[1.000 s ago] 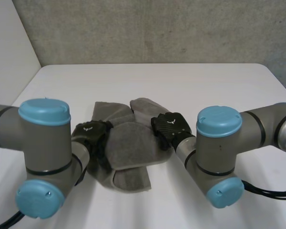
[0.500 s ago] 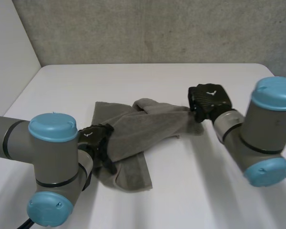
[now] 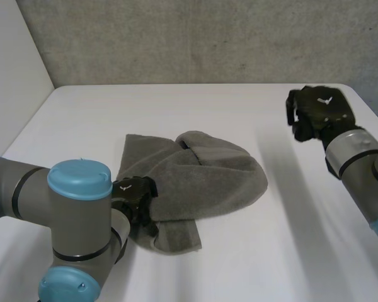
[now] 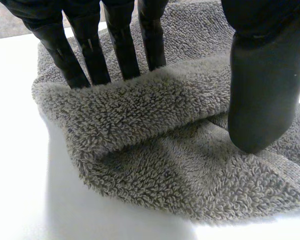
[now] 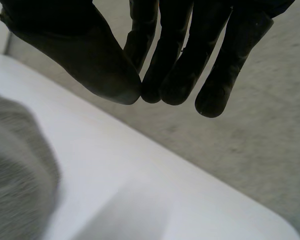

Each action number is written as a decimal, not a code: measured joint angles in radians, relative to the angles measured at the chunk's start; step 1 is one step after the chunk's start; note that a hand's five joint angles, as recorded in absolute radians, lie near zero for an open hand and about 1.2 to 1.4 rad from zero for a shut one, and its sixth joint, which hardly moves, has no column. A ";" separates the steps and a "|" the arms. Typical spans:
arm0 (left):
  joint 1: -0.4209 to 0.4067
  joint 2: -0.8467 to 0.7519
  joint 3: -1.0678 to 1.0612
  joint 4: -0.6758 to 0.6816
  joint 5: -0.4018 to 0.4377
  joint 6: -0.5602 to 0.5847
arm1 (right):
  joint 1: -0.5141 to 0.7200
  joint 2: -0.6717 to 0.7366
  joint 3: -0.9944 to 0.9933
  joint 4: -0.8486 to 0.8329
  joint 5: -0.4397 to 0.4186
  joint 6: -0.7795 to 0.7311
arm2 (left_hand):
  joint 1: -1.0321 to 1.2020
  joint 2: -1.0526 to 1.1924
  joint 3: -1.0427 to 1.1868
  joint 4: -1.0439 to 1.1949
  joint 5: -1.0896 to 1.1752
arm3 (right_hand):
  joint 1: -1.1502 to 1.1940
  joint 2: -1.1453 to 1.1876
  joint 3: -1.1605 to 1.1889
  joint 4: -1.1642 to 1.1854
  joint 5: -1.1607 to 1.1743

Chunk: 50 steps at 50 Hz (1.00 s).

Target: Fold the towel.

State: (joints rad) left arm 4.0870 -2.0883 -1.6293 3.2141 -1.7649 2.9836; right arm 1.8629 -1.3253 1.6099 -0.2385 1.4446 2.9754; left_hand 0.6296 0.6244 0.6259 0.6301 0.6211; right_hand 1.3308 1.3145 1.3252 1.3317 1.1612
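Note:
The grey towel [image 3: 208, 176] lies crumpled in loose folds near the table's middle. My left hand [image 3: 133, 196] is at its near left edge. In the left wrist view a thick fold of the towel [image 4: 155, 110] runs between the fingers [image 4: 122, 45] behind it and the thumb [image 4: 262, 85] in front, so the hand is closing on that fold. My right hand [image 3: 318, 112] is raised over the table's far right corner, well away from the cloth. Its thumb and fingertips [image 5: 175, 65] touch with nothing between them. The towel [image 5: 15, 170] lies far below it.
The white table [image 3: 239, 107] has bare room right of the towel and behind it. A grey wall [image 3: 208, 38] stands along the far edge. My left arm [image 3: 79, 220] is near the front left corner, and my right arm [image 3: 359, 157] is along the right edge.
The right hand dragged a towel layer to the right, let it go and rose to the far right corner. The towel now lies wider. The left hand stayed and began to close on the fold.

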 measured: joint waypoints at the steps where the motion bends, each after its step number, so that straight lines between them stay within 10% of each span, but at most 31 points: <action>1: 0.000 0.001 -0.001 0.001 0.000 0.004 | 0.002 0.004 0.008 0.013 -0.024 -0.011 | 0.009 0.011 0.010 0.009 0.009 | -0.067 -0.065 -0.065 -0.069 -0.061; 7: 0.004 0.007 -0.005 0.002 0.000 0.027 | 0.036 0.049 0.053 0.075 -0.126 -0.064 | 0.010 0.012 0.011 0.007 0.011 | -0.777 -0.766 -0.775 -0.778 -0.804; 17: 0.013 0.018 -0.034 0.009 -0.001 0.041 | 0.124 0.196 0.093 0.022 -0.183 -0.157 | -0.022 -0.018 -0.021 -0.032 -0.025 | -0.813 -0.775 -0.796 -0.804 -0.837; 22: 0.016 0.011 -0.033 0.014 -0.001 0.040 | 0.137 0.288 0.066 -0.030 -0.178 -0.227 | 0.024 0.027 0.028 0.018 0.024 | -0.591 -0.564 -0.586 -0.590 -0.600; 29: 0.022 0.009 -0.022 0.044 0.004 0.041 | 0.136 0.325 0.012 -0.081 -0.161 -0.250 | 0.765 0.844 0.867 0.842 0.821 | -0.024 -0.004 0.001 0.001 -0.006; 39: 0.072 0.141 0.030 0.022 0.068 0.075 | 0.128 0.065 -0.019 -0.009 -0.156 -0.214 | 0.765 0.854 0.904 0.857 0.833 | -0.004 -0.004 0.001 0.002 0.002; 50: 0.125 0.271 0.207 -0.143 0.261 0.176 | 0.131 0.034 -0.291 0.505 -0.237 -0.273 | 0.765 0.854 0.907 0.881 0.833 | -0.004 -0.004 0.001 0.002 0.002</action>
State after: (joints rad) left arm 4.2117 -1.8168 -1.4223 3.0710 -1.5036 3.1598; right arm 1.9939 -1.2912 1.3187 0.2665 1.2071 2.7024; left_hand 1.3950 1.4781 1.5327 1.5111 1.4538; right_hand 1.3273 1.3106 1.3259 1.3338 1.1635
